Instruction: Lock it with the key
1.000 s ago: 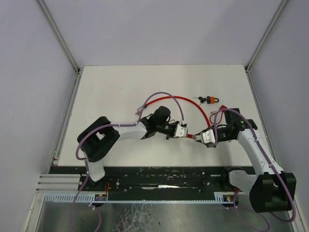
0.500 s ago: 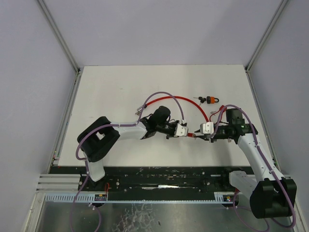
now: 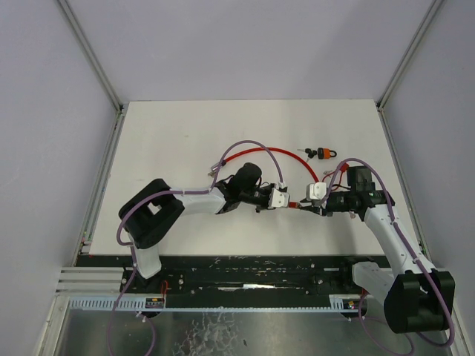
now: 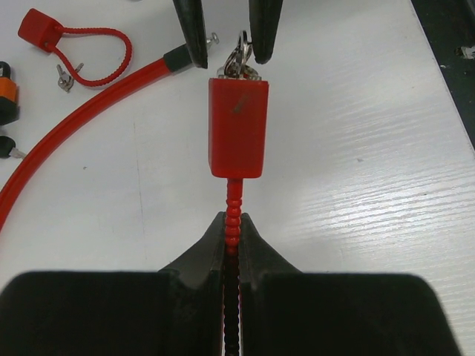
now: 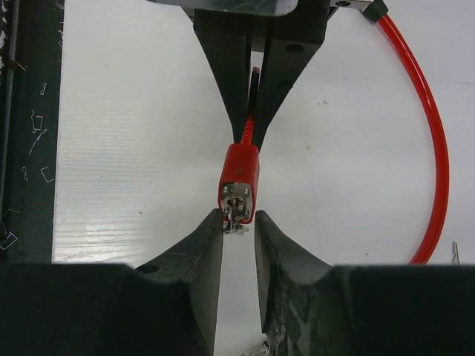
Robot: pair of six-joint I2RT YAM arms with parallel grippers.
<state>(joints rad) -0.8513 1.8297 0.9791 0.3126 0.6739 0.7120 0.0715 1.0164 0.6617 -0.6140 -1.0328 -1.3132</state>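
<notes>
Left wrist: red lock (image 4: 237,127) long axis straight ahead, key (image 4: 239,63) end farthest.

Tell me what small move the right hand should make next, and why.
Probably close the right hand on the key. Its fingers flank the key with a gap showing, so it looks not pinched yet. The key already sits in the end of the red lock body, which the left hand steadies, shut on the ribbed neck behind it.
</notes>
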